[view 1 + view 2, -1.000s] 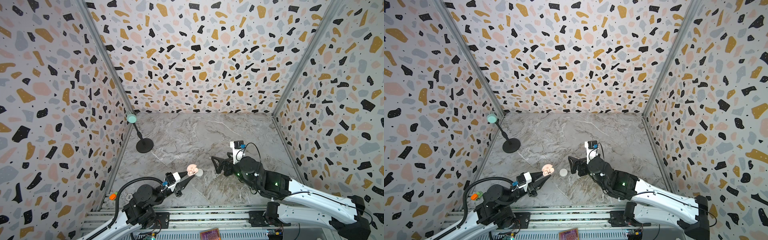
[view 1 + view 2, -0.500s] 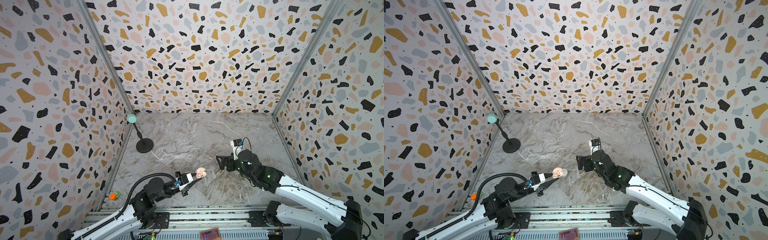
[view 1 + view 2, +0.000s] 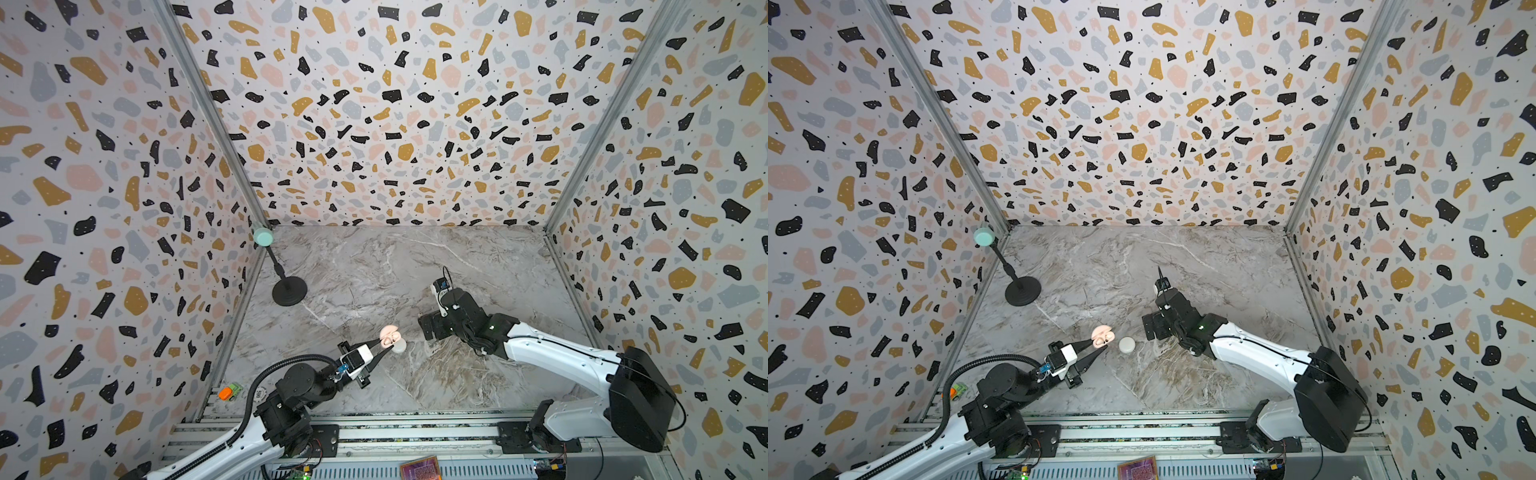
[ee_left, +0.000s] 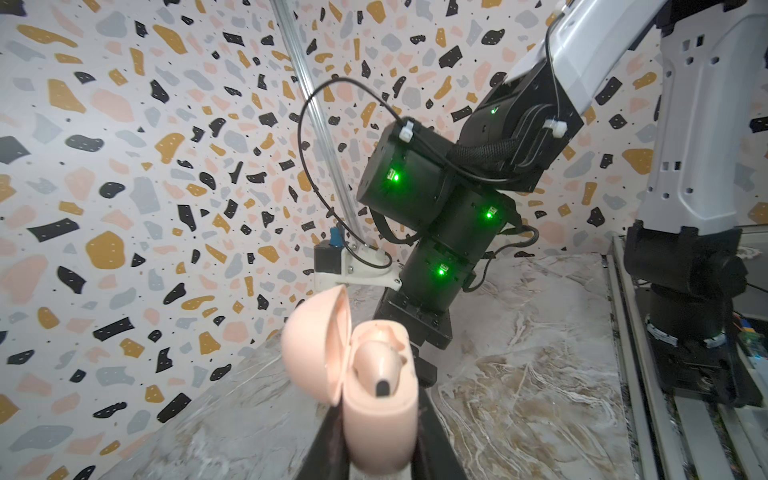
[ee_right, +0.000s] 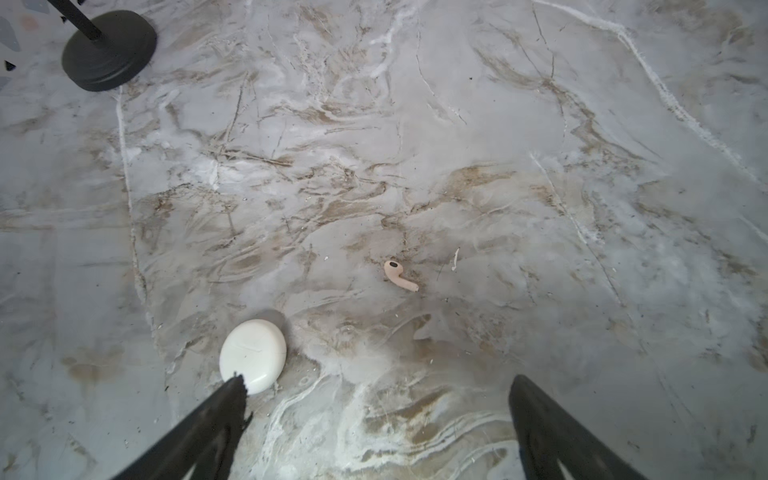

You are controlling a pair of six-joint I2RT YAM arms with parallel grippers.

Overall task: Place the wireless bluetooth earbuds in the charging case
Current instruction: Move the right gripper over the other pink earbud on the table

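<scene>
One black stand (image 3: 289, 291) with a pale green head is standing at the far left of the marble table (image 5: 540, 124), well apart from the work. To its right, the left gripper (image 3: 388, 343) is clamping the pink charging case (image 4: 380, 399) by its lower half and holding it above the table. Its lid is hanging open, and one pink earbud (image 4: 380, 365) is already sitting in a socket, as the left wrist view shows. Just beside it to the right, the white case (image 3: 1127, 345) is lying closed on the marble; no white earbuds are showing anywhere. Further right, the second pink earbud (image 5: 400, 279) is lying loose on the table near the white case but apart from it, visible only in the right wrist view. The right gripper (image 5: 376, 386) is hovering over that spot with its jaws spread wide and nothing between them. By my reading, the step in hand is fetching this last pink earbud. The next move is calling for the right gripper to drop straight down, line its fingertips (image 5: 239, 384) across the thin stem and pinch gently. The piece is tiny and smooth, so it is likely to skid or flip.
</scene>
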